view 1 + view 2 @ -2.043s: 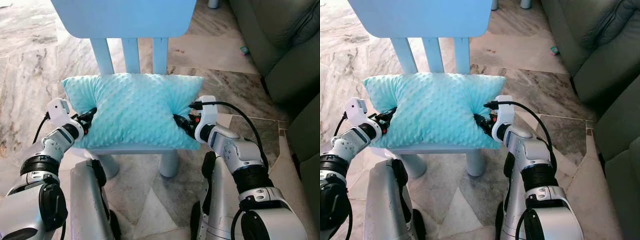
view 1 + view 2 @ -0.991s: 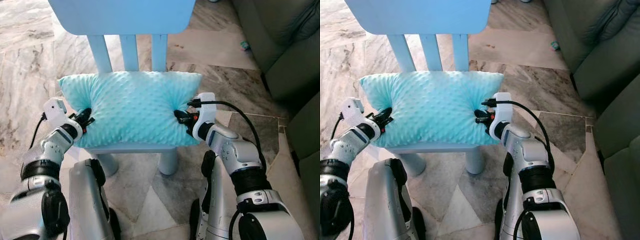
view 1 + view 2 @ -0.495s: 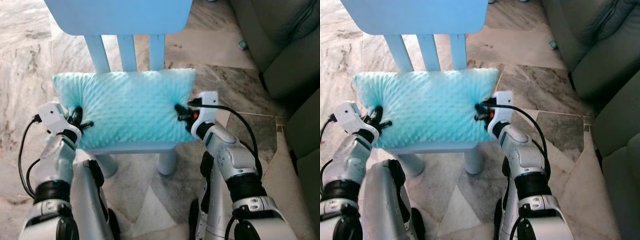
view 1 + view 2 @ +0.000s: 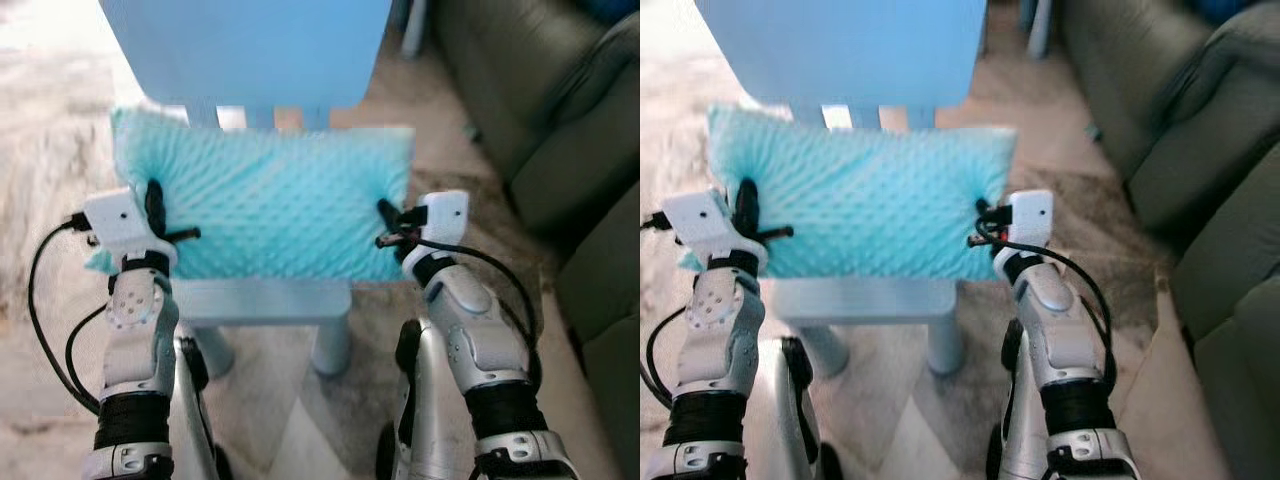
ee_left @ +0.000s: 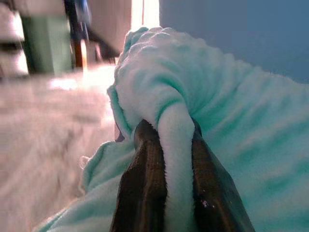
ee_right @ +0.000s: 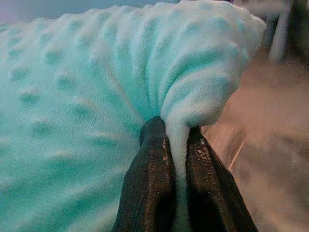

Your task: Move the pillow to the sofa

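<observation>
A turquoise dimpled pillow [image 4: 265, 205] hangs lifted above the seat of a light blue chair [image 4: 265, 298], in front of the chair's back. My left gripper [image 4: 160, 215] is shut on a fold at the pillow's left end, and in the left wrist view that fold [image 5: 175, 140] is pinched between the two black fingers [image 5: 145, 179]. My right gripper [image 4: 385, 222] is shut on the pillow's right end, where the right wrist view shows the fabric [image 6: 178, 130] squeezed between its fingers [image 6: 149, 183].
A dark green sofa [image 4: 540, 130] stands along the right side. The chair's tall blue back [image 4: 245, 50] rises just behind the pillow. Marble floor [image 4: 50, 330] lies around the chair, with my own legs below.
Both grippers have risen with the pillow, which has come up off the chair seat. The head view has tilted up and is blurred, so more of the sofa shows.
</observation>
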You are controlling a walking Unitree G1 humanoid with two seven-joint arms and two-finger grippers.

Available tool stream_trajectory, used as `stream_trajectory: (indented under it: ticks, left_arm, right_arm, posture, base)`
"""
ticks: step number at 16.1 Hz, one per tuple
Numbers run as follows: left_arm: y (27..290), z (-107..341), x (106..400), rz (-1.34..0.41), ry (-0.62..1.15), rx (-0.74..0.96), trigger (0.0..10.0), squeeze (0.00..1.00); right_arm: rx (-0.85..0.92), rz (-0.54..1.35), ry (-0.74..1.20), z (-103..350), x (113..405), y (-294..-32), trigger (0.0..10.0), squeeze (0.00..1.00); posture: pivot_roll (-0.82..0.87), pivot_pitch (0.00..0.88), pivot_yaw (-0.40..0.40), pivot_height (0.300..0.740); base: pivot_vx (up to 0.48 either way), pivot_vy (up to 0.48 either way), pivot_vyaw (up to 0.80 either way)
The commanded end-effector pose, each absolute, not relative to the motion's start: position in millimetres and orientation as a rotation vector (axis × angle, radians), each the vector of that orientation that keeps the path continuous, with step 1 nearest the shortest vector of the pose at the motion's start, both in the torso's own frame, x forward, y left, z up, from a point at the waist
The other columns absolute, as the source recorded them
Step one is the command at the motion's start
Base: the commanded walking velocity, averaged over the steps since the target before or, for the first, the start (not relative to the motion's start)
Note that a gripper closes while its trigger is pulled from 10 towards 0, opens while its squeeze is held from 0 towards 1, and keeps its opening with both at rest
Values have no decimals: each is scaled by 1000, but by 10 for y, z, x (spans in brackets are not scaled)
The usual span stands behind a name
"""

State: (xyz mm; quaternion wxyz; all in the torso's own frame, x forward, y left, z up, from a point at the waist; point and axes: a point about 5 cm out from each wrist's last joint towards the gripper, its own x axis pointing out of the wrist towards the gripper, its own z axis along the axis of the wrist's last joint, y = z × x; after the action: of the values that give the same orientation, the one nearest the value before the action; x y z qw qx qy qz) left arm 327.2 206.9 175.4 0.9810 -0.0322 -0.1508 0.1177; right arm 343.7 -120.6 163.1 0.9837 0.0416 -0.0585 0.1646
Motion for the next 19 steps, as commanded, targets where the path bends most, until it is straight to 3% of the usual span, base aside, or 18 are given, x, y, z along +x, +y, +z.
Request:
stream_trajectory:
  ticks: [1, 6, 10, 19]
  left_arm:
    - [2132, 1878, 3255, 284, -365, -3, 0, 0]
    - [2148, 1945, 3308, 318, -371, 11, 0, 0]
    - [1965, 1495, 3308, 268, -118, -108, 0, 0]
    - [1828, 1206, 3185, 202, 2, -152, 0, 0]
  right_arm:
    - [50, 300, -190, 1734, 3420, -1244, 0, 0]
    - [5, 266, -282, 1930, 3402, -1268, 0, 0]
    - [15, 243, -245, 1821, 3295, -1309, 0, 0]
    - [75, 164, -143, 1671, 3116, -1409, 0, 0]
  posture:
    - [-139, 0, -16, 384]
    - [-148, 0, -8, 384]
    - [-162, 0, -6, 384]
    - [-178, 0, 9, 384]
  base:
    - [0, 0, 0]
    - [0, 0, 0]
    - [0, 0, 0]
    - [0, 0, 0]
